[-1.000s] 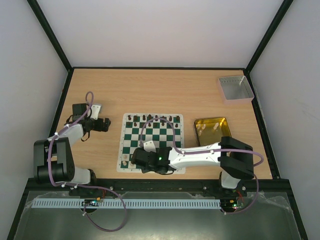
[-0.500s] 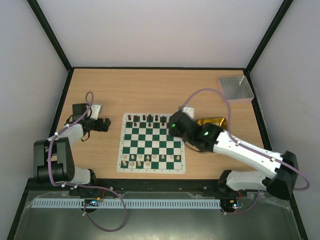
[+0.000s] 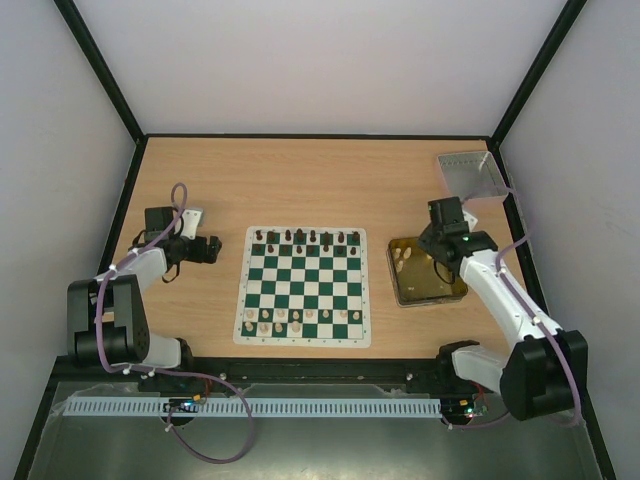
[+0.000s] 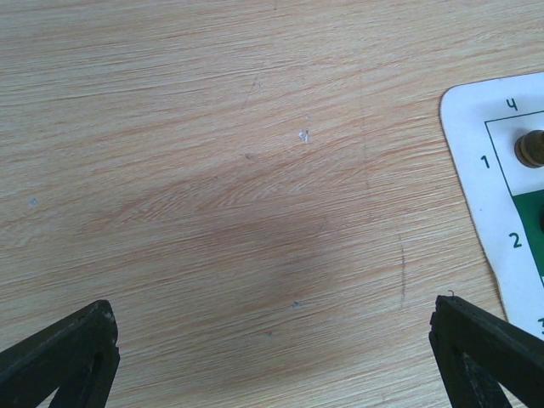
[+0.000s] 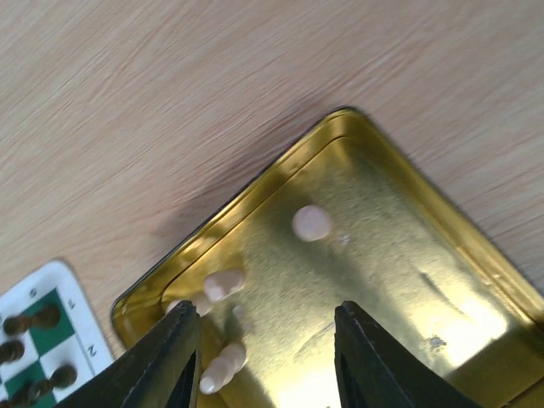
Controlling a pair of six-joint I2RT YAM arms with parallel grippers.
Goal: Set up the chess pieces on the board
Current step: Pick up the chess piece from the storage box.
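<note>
At the centre of the overhead view, the board (image 3: 303,285) is lying flat on the bench (image 3: 300,180), and the chess pieces (image 3: 300,317) are standing along two of its edges: dark ones lining the upper edge, cream ones filling the lower rows. The job is looking partly done. At this size I cannot count them reliably, but the dark side seems to be showing a back row and part of a second. Right of the board, the gold tin (image 3: 425,285) is holding several cream pieces, so more are waiting to be carried across. The right hand (image 5: 263,323) is hovering over that tin with its fingers apart and nothing between them, and in the wrist view a few cream pieces are lying on the tin floor toward the lower left. The left hand (image 4: 272,314) is hanging over bare wood just left of the board's corner, fingers spread wide, gripping nothing. A grey tray (image 3: 472,176) is sitting in the upper right, well apart from the board.
</note>
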